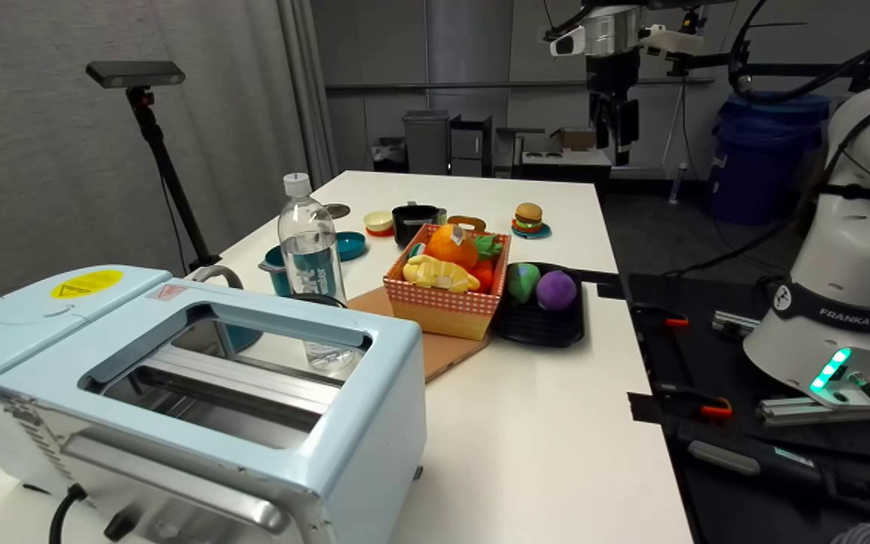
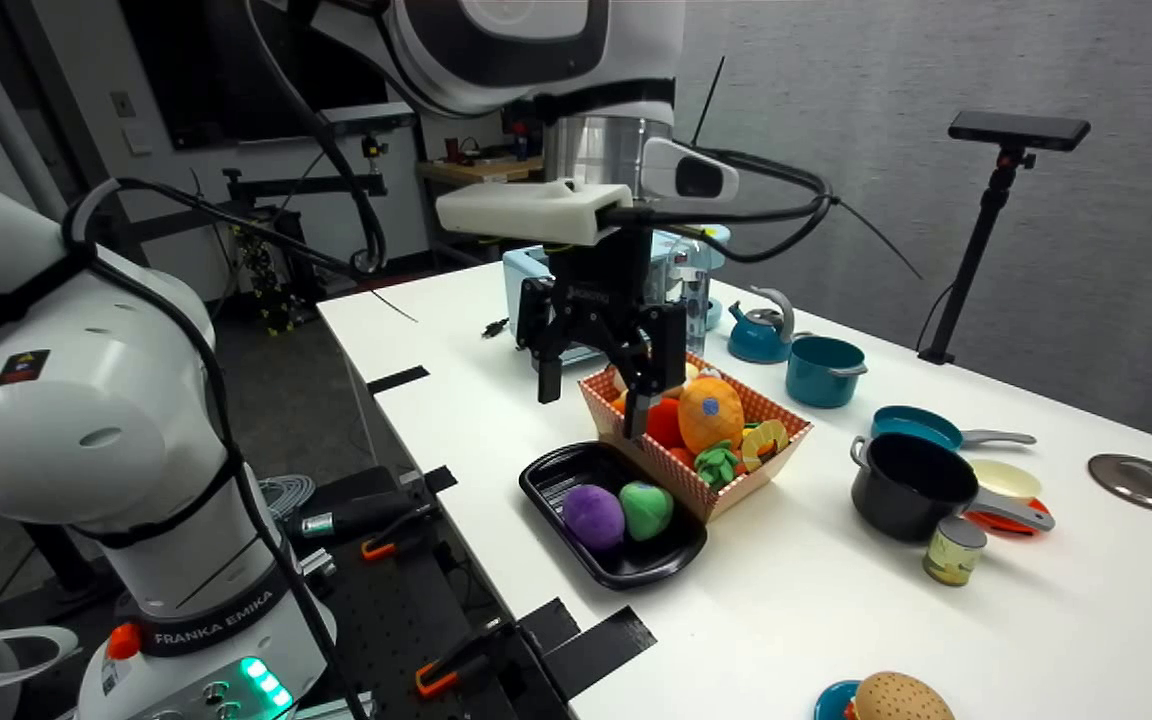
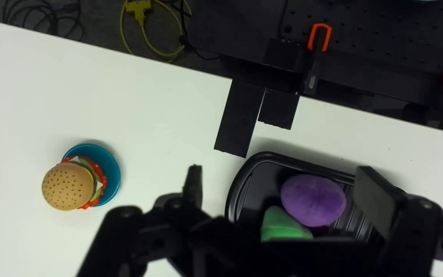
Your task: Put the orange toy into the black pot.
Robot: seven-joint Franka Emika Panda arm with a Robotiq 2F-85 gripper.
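The orange toy (image 2: 711,415) is a plush orange lying in the red-checked basket among other toy fruit. It also shows in an exterior view (image 1: 450,245). The black pot (image 2: 911,487) stands on the white table beyond the basket, with a grey handle; it also shows in an exterior view (image 1: 412,221). Both are out of the wrist view. My gripper (image 2: 593,400) is open and empty, held high above the table. It also shows in an exterior view (image 1: 621,143). In the wrist view the open fingers (image 3: 281,182) frame the black tray below.
The basket (image 2: 761,485) adjoins a black tray (image 2: 546,500) with a purple toy (image 2: 593,517) and a green toy (image 2: 646,510). A small can (image 2: 954,552) stands against the pot. A burger toy (image 3: 67,186), a teal pot (image 2: 824,372), a bottle (image 1: 310,264) and a blue toaster oven (image 1: 374,408) are around.
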